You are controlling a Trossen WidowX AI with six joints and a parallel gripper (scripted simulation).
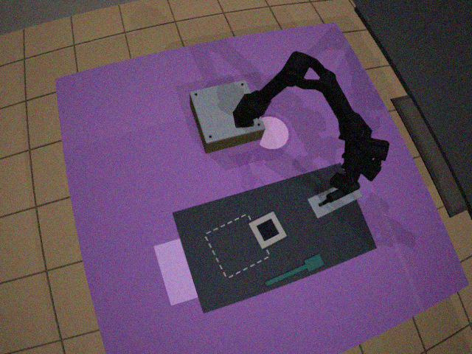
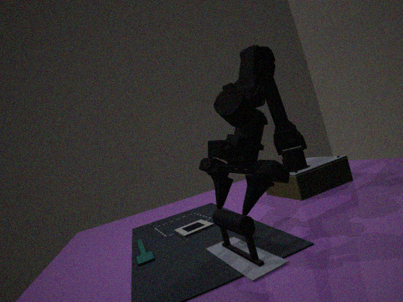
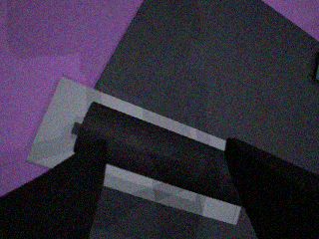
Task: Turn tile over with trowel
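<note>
The trowel has a grey blade (image 1: 318, 210) (image 2: 272, 263) (image 3: 59, 112), flat on the right end of the dark mat (image 1: 213, 295) (image 2: 162, 279) (image 3: 199, 60), with a thick black handle (image 2: 234, 222) (image 3: 159, 154) raised on two posts. My gripper (image 2: 232, 211) (image 3: 166, 146) is open, fingertips just above the handle and spread along its length, not gripping it. In the top view the arm hides most of the handle. The white tile (image 1: 268, 228) (image 2: 193, 226) lies flat, dark square mark up, across the right edge of the dashed outline (image 1: 227, 276).
A teal paddle-shaped tool (image 1: 313, 262) (image 2: 145, 257) lies near the mat's front edge. The arm's base stands on a grey-topped box (image 1: 219, 114) (image 2: 325, 178) behind the mat. A pale disc (image 1: 276, 133) is beside the box. A pale rectangle (image 1: 175, 272) adjoins the mat's left edge.
</note>
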